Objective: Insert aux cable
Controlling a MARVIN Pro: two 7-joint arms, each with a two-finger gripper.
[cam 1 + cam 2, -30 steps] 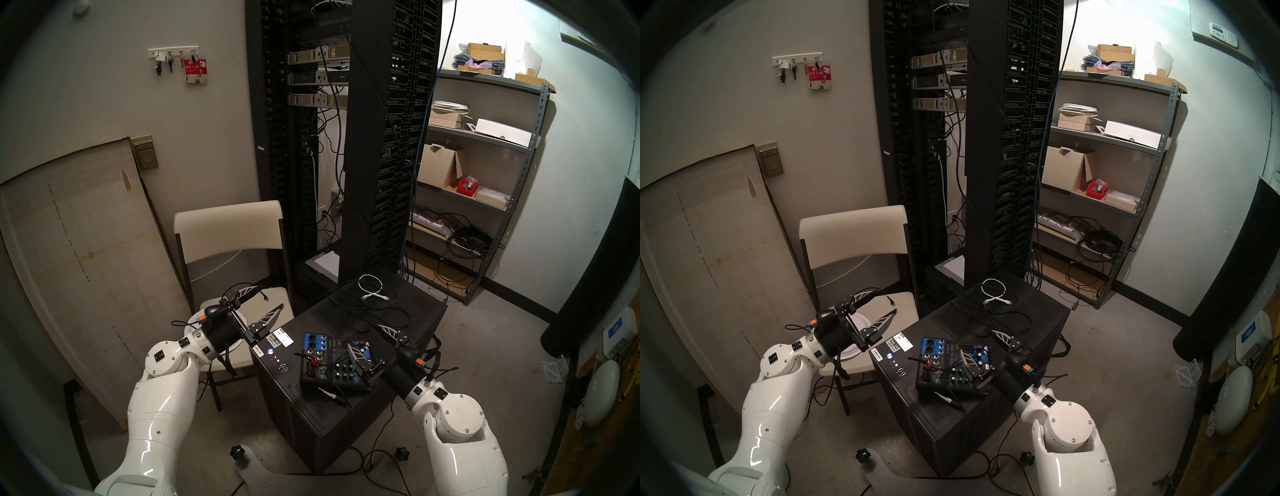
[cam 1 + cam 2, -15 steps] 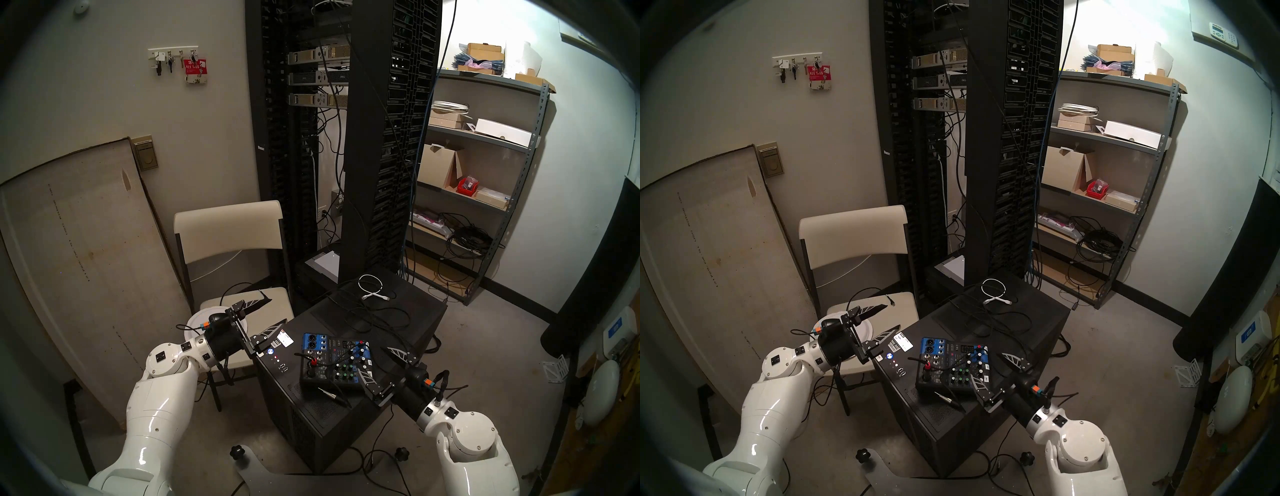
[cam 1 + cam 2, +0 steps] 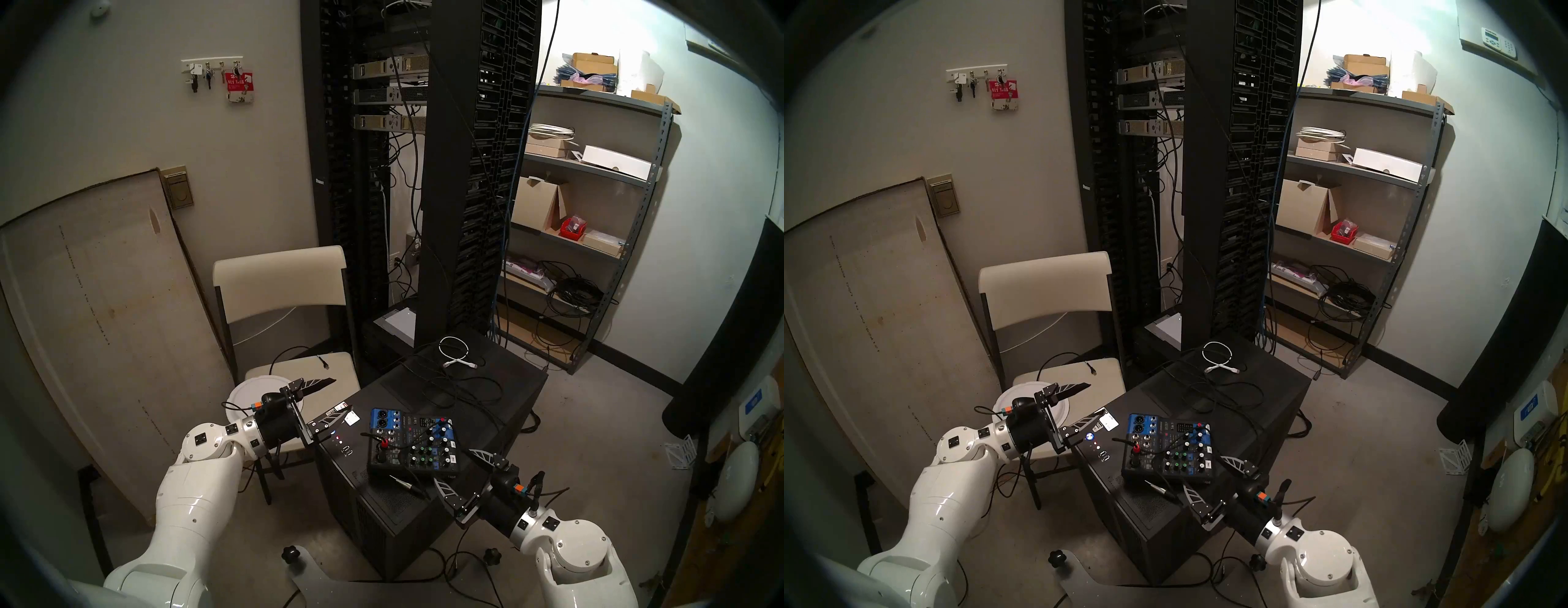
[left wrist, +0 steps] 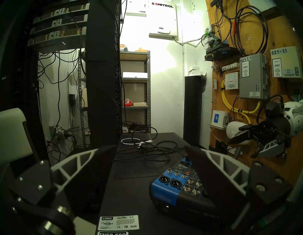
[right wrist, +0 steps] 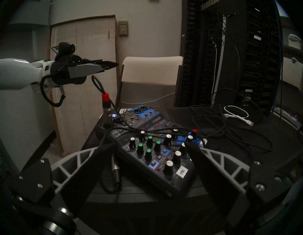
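Lying loose on the black computer case (image 3: 424, 516) that serves as the table, the aux cable's plug (image 3: 406, 484) rests just in front of the mixer (image 3: 413, 446), untouched. The left hand (image 3: 335, 395) hangs at the case's left edge, fingers spread wide and empty. The right hand (image 3: 460, 469) sits near the mixer's right front corner, likewise fully open and holding nothing.

Handling judgement: the plug is a slim, stiff metal barrel, light and probably slippery; the cable behind it is limp and will trail or snag. Best hold is across the barrel's middle, well behind the tip, so the tip stays free for the socket.

Legible writing: "mic" on a white tag (image 5: 182, 171) at the mixer's corner; "AMAX" and "LiquidMax" on the case sticker (image 4: 118, 221); "SONITROL" on a wall box (image 4: 162, 18); "AT&T" on grey wall boxes (image 4: 250, 75).
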